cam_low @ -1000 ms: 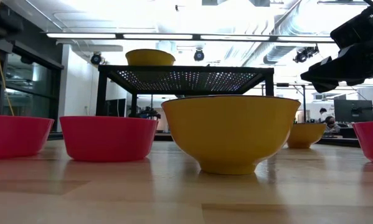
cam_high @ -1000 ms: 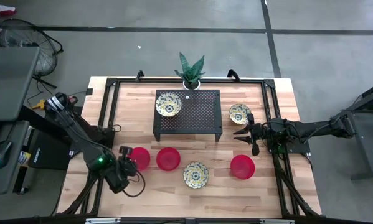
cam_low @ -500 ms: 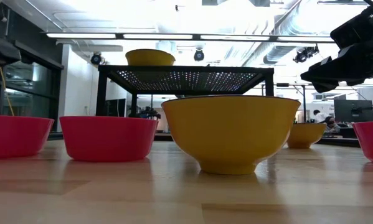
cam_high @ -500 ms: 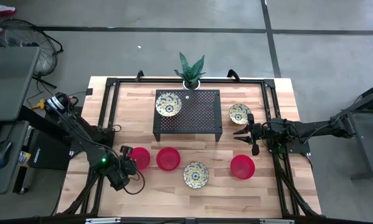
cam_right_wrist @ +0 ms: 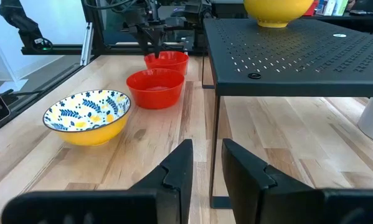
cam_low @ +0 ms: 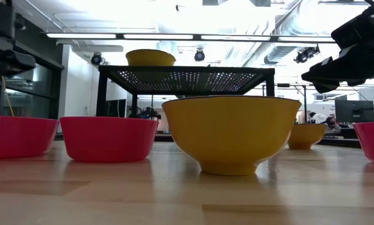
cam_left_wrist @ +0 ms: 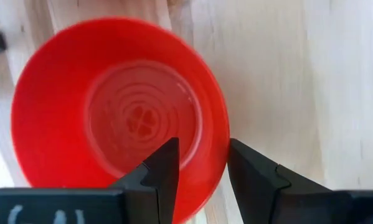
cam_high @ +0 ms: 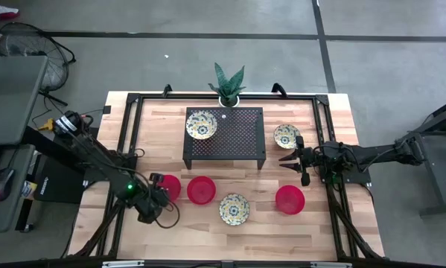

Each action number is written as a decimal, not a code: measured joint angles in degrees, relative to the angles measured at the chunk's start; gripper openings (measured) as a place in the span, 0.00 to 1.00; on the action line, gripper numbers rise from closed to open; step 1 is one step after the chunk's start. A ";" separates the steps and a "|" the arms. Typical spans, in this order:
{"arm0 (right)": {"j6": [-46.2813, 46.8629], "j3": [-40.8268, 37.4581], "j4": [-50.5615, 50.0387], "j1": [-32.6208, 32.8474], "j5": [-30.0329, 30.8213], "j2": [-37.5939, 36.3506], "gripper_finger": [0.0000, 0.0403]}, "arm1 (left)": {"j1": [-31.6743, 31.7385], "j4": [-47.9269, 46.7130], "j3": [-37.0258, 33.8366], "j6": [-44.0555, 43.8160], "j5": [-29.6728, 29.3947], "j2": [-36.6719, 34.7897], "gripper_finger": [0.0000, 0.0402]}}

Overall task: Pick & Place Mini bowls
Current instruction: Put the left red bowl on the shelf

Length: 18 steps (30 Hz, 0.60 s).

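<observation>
The left pincer (cam_high: 154,196) hangs over the leftmost red bowl (cam_high: 167,188), at the near left of the worktop (cam_high: 312,231). In the left wrist view its fingers (cam_left_wrist: 162,171) stand open by a narrow gap, one over the inside of the bowl and one outside, so they straddle the rim; it holds nothing yet. The step in hand looks like a rim grasp on this bowl. To do it well, the pincer should come down square to the wall, seat the rim deep between the fingers, and only then close. The bowl is glossy and thin-walled, so a shallow bite would likely let it tip or slide out on the lift. Lift straight up, because a second red bowl (cam_high: 201,190) sits just to the right and a sideways drag could knock it.

Further right, a patterned bowl (cam_high: 234,209) stands nearest the front edge. Behind these stands a black rack (cam_high: 234,134) with another patterned bowl (cam_high: 201,124) on its far left corner. A third red bowl (cam_high: 290,199) lies near right, and a third patterned one (cam_high: 286,135) far right.

The right pincer (cam_high: 295,163) waits above the worktop between those last two bowls, its fingers (cam_right_wrist: 175,166) slightly apart and empty.
</observation>
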 joint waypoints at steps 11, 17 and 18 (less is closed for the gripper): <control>0.00 0.00 0.00 -0.02 0.00 0.00 0.18 | 2.52 0.29 0.00 3.35 1.95 0.15 0.32; 0.00 0.00 0.00 0.00 0.00 0.00 0.18 | 2.52 -0.08 0.00 3.42 2.29 0.48 0.32; 0.00 0.02 0.00 0.00 0.00 0.00 0.18 | 2.52 -0.05 0.00 3.40 2.41 0.48 0.32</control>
